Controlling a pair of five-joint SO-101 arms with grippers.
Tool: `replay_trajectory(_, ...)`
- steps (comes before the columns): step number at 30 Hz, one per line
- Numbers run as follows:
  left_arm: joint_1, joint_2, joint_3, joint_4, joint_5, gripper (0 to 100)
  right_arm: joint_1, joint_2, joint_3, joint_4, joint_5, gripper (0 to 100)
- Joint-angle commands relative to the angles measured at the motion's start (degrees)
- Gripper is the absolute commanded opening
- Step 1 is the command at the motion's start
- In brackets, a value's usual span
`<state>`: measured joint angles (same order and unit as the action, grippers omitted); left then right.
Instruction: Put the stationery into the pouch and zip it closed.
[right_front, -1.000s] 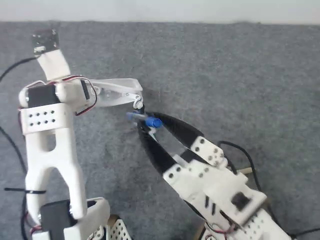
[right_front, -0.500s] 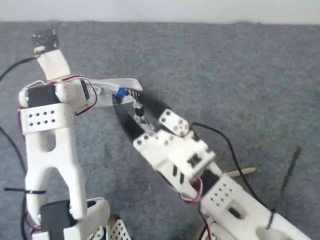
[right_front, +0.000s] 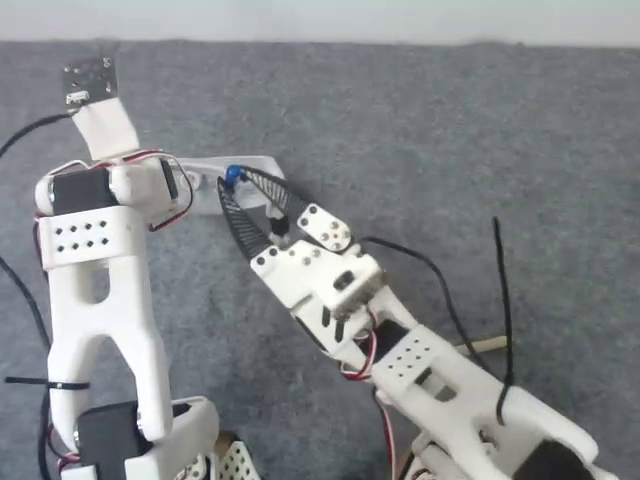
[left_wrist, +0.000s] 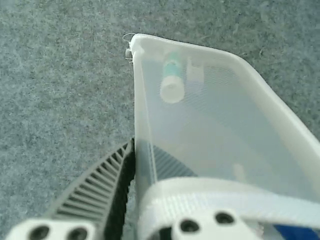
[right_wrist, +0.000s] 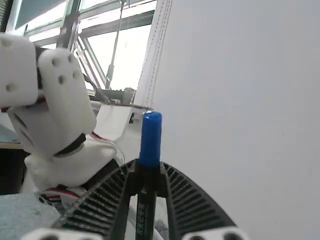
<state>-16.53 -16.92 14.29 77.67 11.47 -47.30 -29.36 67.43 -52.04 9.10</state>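
Note:
My left gripper holds a translucent white mesh pouch a little above the grey carpet, shut on its edge. In the left wrist view the pouch's edge stands between the two black fingers of the left gripper. A white and teal capped item lies inside it, and the zip pull hangs at the far corner. My right gripper is shut on a blue-capped pen, its cap right at the pouch. The pen stands upright in the right gripper, beside the pouch wall.
Grey carpet covers the table, with a pale wall along the far edge. A pale wooden stick lies beside the right arm, and black cables trail off it. The left arm's white body stands on the left.
The right gripper has carried the pen up and to the left, from below the pouch's corner to the pouch itself. The left arm and pouch have kept still.

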Motion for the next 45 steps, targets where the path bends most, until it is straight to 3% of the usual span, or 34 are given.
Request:
replay_trajectory(1, 0.2, -2.9, -0.4, -1.7, -0.5, 1, 0.8, 2.4, -2.5, -0.5, 0.4, 0.7)
replay_trajectory(5, 0.2, -2.9, -0.4, -1.5, -0.5, 1, 0.7, 6.8, -1.9, 0.1, 0.4, 0.7)
replay_trajectory(12, 0.2, -2.9, -0.3, -1.4, -0.6, 1, 0.7, 8.1, -3.9, 10.5, 1.1, 0.9)
replay_trajectory(17, 0.2, -2.9, -0.3, -1.5, -0.6, 1, -0.6, 8.1, -3.8, 12.4, 12.7, 0.9)
replay_trajectory(21, 0.2, -2.9, -0.3, -1.6, -0.6, 1, -2.2, 8.1, -3.7, 14.2, 14.6, 1.3)
replay_trajectory(29, 0.2, -2.9, 0.2, -1.8, -0.6, 1, -4.2, 8.1, -2.4, 17.5, 14.7, 25.5)
replay_trajectory(36, 0.2, -2.9, 0.2, -1.8, -0.6, 1, -6.7, 7.8, -1.0, 17.6, 14.9, 18.5)
replay_trajectory(45, 0.2, -2.9, 0.3, -2.4, -0.6, 1, -6.5, -2.7, 3.2, 20.4, 14.9, 18.4)
